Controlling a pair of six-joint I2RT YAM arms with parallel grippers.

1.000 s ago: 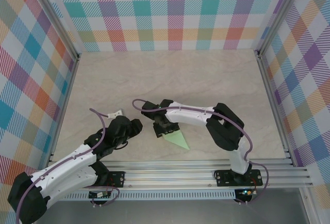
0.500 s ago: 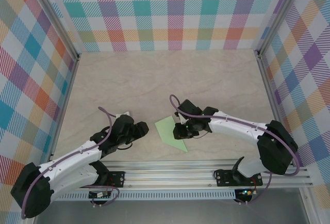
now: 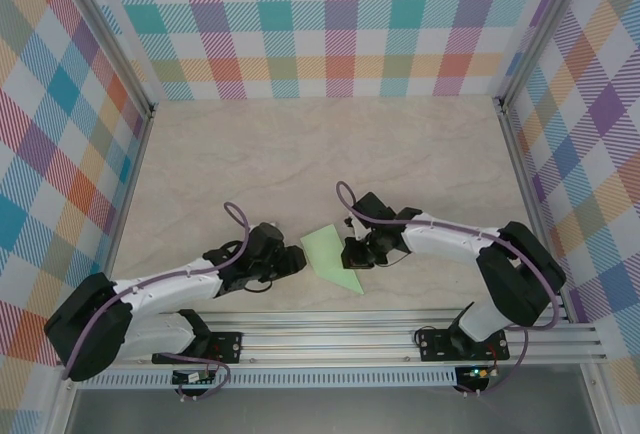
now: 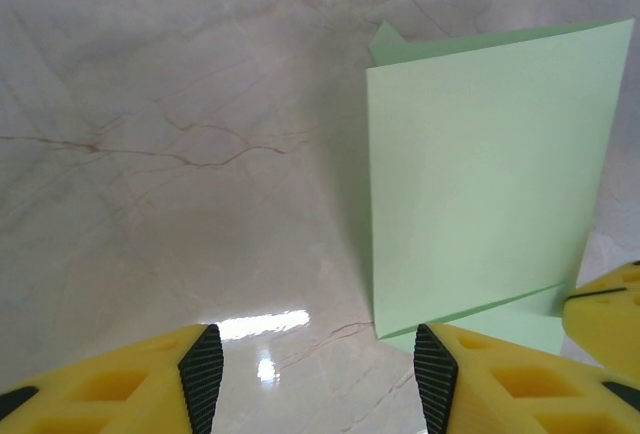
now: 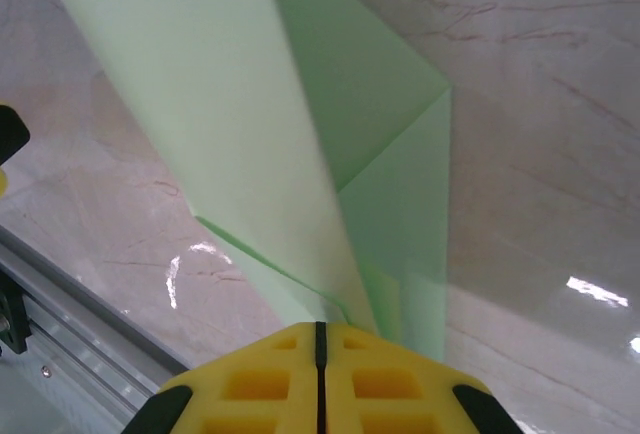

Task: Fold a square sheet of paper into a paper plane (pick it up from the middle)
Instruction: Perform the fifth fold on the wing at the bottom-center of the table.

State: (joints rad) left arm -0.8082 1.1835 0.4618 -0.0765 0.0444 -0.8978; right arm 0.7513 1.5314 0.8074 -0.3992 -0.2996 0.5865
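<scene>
Since a second ago both arms have shifted: the right arm [image 3: 450, 239] has swung outward and now reaches across the table [image 3: 300, 154] from the right, while the left arm [image 3: 170, 284] has stretched in low towards the middle. Between them, near the table's front edge, is the sheet of paper [image 3: 330, 254], already folded into a pale green pointed shape. In the left wrist view one panel of it stands up off the marbled top. The right gripper [image 3: 352, 252] has clamped on the sheet's right side, its jaws pressed together with paper pinched between them. The left gripper [image 3: 296, 260] hovers just beside the sheet's left edge, jaws parted and holding nothing. Folding looks about midway, with a flap being raised or turned. Next, I judge, the left gripper must pin or take the free edge so the right can lay the flap along its crease without dragging the sheet.
</scene>
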